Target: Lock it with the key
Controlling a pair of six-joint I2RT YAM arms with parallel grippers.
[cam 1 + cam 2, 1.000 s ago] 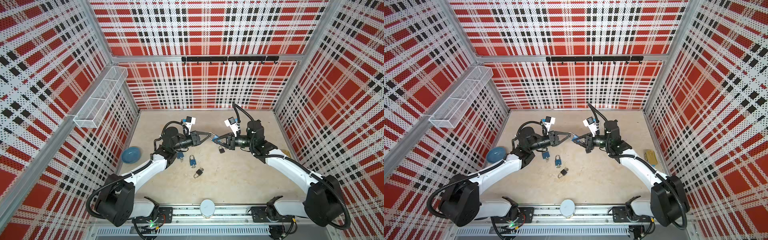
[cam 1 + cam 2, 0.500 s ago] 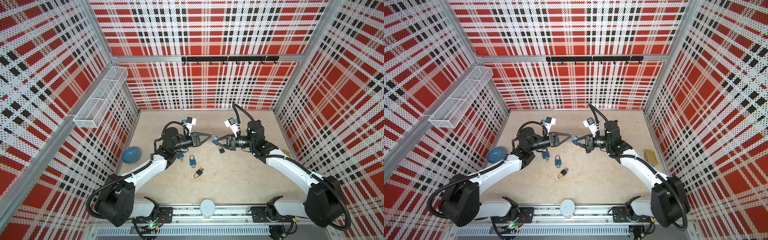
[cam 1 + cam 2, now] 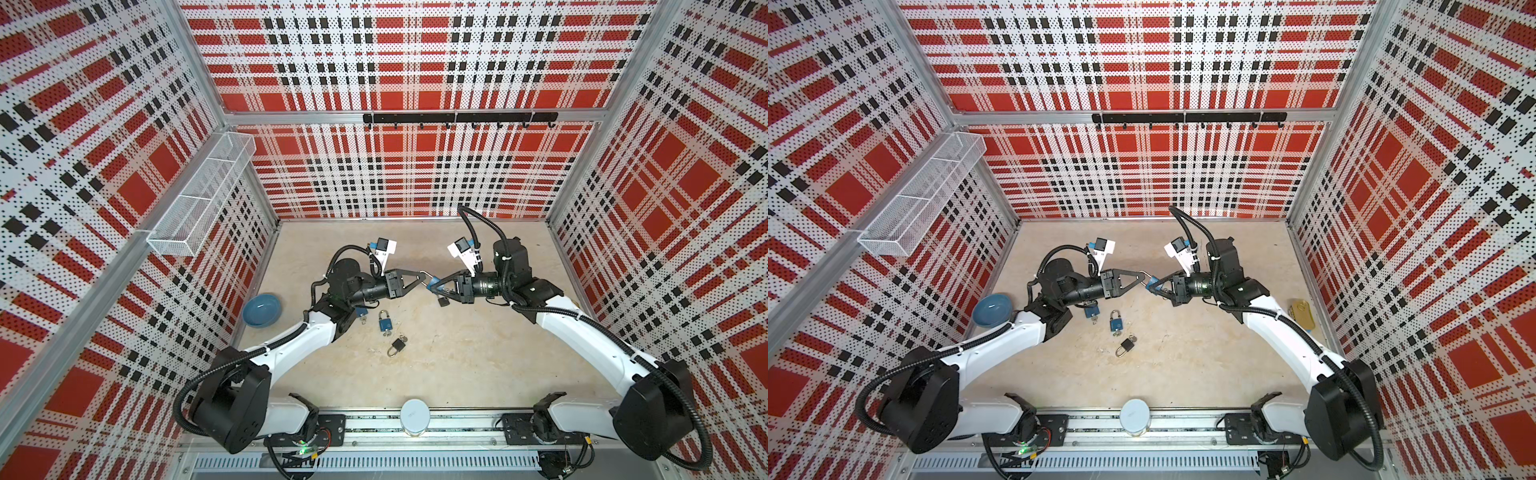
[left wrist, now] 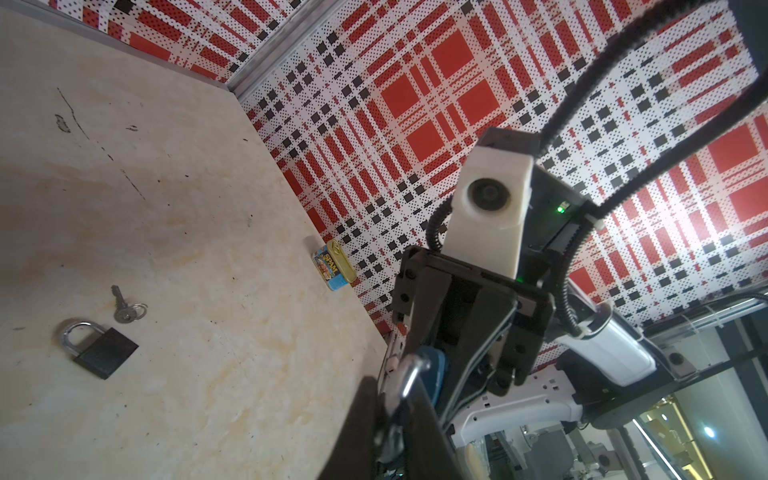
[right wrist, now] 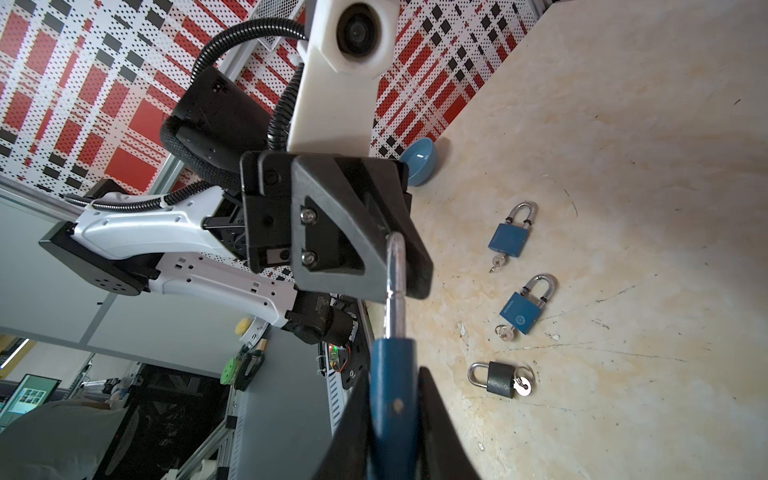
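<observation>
Above the table's middle my right gripper [image 3: 434, 286] [image 5: 392, 374] is shut on the body of a blue padlock [image 5: 392, 395] [image 3: 1152, 284]. The padlock's silver shackle [image 5: 395, 266] points at my left gripper [image 3: 424, 277] [image 4: 395, 384], whose fingers are opening on either side of it. Any key in this padlock is hidden. A loose key [image 4: 124, 309] lies on the table beside a black padlock [image 4: 104, 353], under the right gripper.
Two blue padlocks [image 5: 509, 239] [image 5: 521, 309] and another black padlock [image 5: 498, 380], each with a key in its base, lie under and near the left arm. A blue bowl [image 3: 262, 309] stands at the left wall and a Spam can [image 4: 334, 264] at the right wall.
</observation>
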